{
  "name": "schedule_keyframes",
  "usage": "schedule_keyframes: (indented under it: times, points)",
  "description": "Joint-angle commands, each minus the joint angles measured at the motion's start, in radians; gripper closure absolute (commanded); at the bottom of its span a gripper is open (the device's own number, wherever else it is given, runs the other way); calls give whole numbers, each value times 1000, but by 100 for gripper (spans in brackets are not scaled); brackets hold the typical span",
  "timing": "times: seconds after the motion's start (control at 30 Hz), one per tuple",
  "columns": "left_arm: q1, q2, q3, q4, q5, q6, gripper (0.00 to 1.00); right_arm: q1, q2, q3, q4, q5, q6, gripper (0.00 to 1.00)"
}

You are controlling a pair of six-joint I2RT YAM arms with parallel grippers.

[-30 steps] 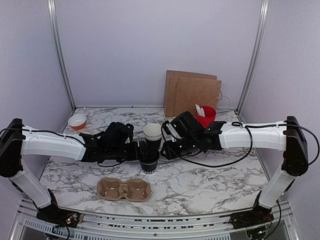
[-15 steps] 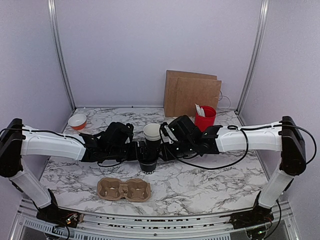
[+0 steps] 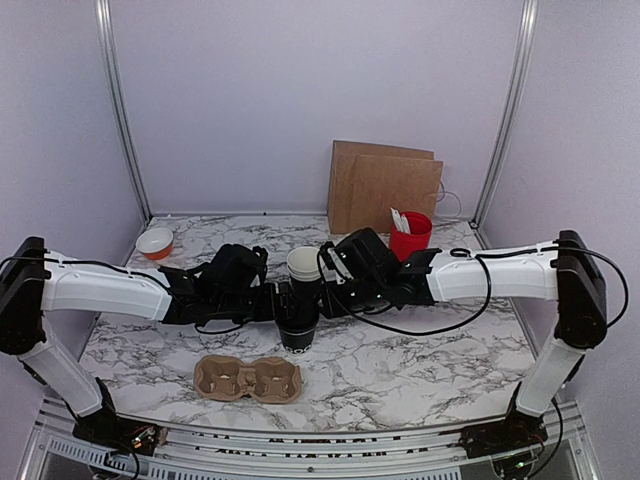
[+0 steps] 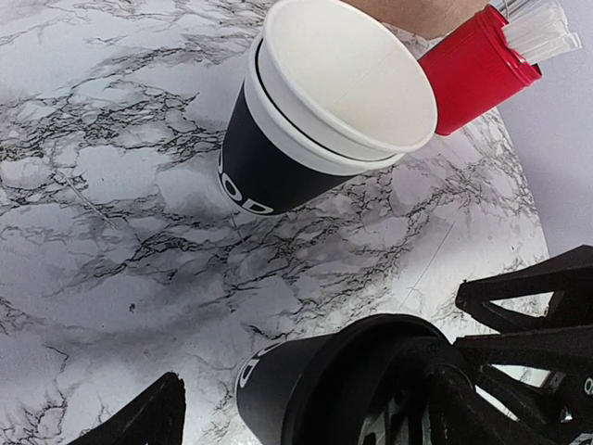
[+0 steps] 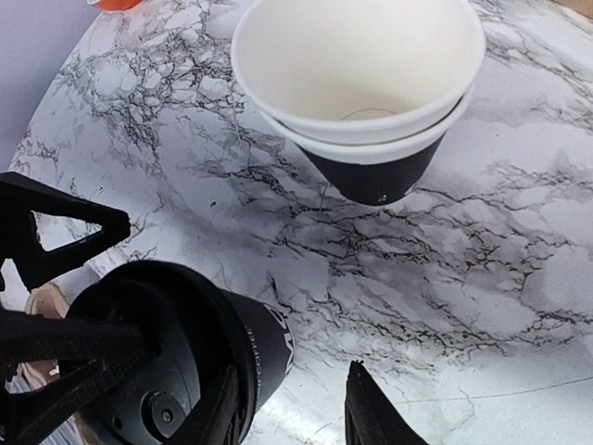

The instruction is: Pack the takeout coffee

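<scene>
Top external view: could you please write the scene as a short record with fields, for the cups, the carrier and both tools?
black cup: upright, mid-table, between both tools
cup stack: cream cups nested in a black one, just behind
carrier: both wells empty, toward the near edge
left tool: jaws wide around the black cup; grip unclear
right tool: beside that cup, jaws apart, nothing between them

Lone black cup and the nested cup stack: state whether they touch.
Apart. The left wrist view shows a strip of marble table between the lone black cup and the cup stack.
</scene>
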Motion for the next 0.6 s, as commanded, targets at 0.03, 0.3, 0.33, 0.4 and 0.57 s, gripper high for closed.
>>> schedule_keyframes:
  times: [0.03,0.3,0.33,0.4,0.57]
  points:
    - [-4,-23,6,-70,-34,26,9,-20,69,113,-78,17,-69,62]
    - [-4,-47,1,-69,-43,36,9,-22,71,209,-136,40,-117,62]
    - [-4,-49,-1,-69,-42,36,9,-23,60,205,-138,42,-117,62]
    - [-5,-54,-2,-66,-38,41,9,-24,38,196,-145,45,-115,62]
    - [-10,-74,0,-56,-19,53,9,-23,-36,143,-149,51,-93,62]
